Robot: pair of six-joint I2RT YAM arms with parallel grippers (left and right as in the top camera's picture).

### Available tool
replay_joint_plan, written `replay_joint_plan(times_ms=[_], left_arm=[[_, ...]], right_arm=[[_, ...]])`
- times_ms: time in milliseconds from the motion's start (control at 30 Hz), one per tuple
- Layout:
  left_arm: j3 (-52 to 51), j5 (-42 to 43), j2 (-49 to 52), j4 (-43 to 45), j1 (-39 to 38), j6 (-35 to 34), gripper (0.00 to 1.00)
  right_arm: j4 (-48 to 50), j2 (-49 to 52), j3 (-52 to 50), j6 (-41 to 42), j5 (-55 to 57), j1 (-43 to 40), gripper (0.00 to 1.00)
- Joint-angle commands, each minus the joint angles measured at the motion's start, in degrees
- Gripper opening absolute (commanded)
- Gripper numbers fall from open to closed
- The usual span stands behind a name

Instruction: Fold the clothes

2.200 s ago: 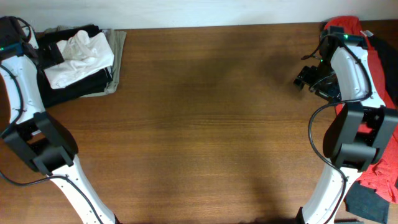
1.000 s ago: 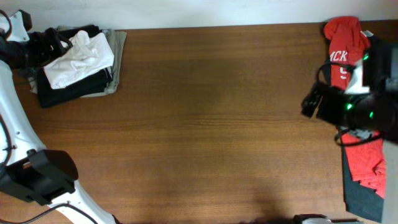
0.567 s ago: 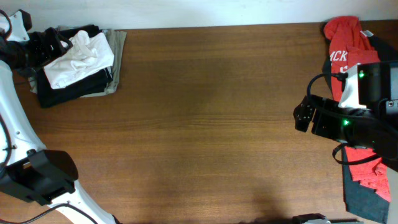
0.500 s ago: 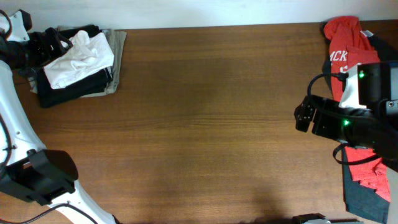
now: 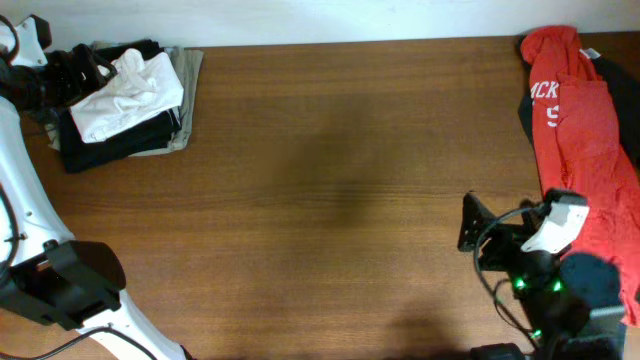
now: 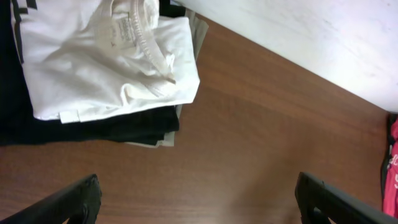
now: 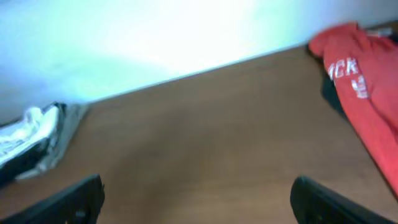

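While the white T-shirt (image 5: 130,95) lies crumpled on top of the black and khaki folded pieces (image 5: 120,145) at the far left corner of the table (image 5: 320,200), the left gripper (image 6: 199,205) hovers just beside the pile, jaws spread wide and empty. The right gripper (image 5: 466,222) hangs over bare wood near the red shirt (image 5: 580,130). It appears spread and empty too, though its wrist view is blurred.

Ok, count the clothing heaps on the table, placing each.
2. One at the far left corner: a white T-shirt atop black and khaki pieces. One along the right edge: a red shirt over dark fabric. Layers may hide more.
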Motion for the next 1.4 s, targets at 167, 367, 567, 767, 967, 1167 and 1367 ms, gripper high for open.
replay_joint_plan(times_ms=[167,367,567,767,967,1167,1367], left_arm=[[-0.2,0.5,0.7,0.1,-0.2,-0.5,0.99],[-0.2,0.5,0.7,0.1,-0.2,-0.5,0.99],[-0.2,0.5,0.7,0.1,-0.2,-0.5,0.99],[-0.2,0.5,0.7,0.1,-0.2,-0.5,0.99],[-0.2,0.5,0.7,0.1,-0.2,-0.5,0.99],[-0.2,0.5,0.7,0.1,-0.2,-0.5,0.99],[-0.2,0.5,0.7,0.1,-0.2,-0.5,0.99]], right_arm=[[27.9,-19.7,-32.2,-0.5,-2.8,0.3,0.99],[36.3,-25.4,-42.0,-0.5,-4.1,0.3,0.99],[32.3,-25.4,-42.2,-6.7,-3.5,0.3,0.99],[30.1,-25.4,-42.2,-6.7,-3.0,0.3,0.99],[30.1,-25.4,-42.2,-6.7,-3.0,0.3,0.99],[30.1,-25.4,-42.2,-6.7,-3.0,0.3,0.99],[30.0,-25.4,-42.2,-6.7,-3.0,0.3,0.99]])
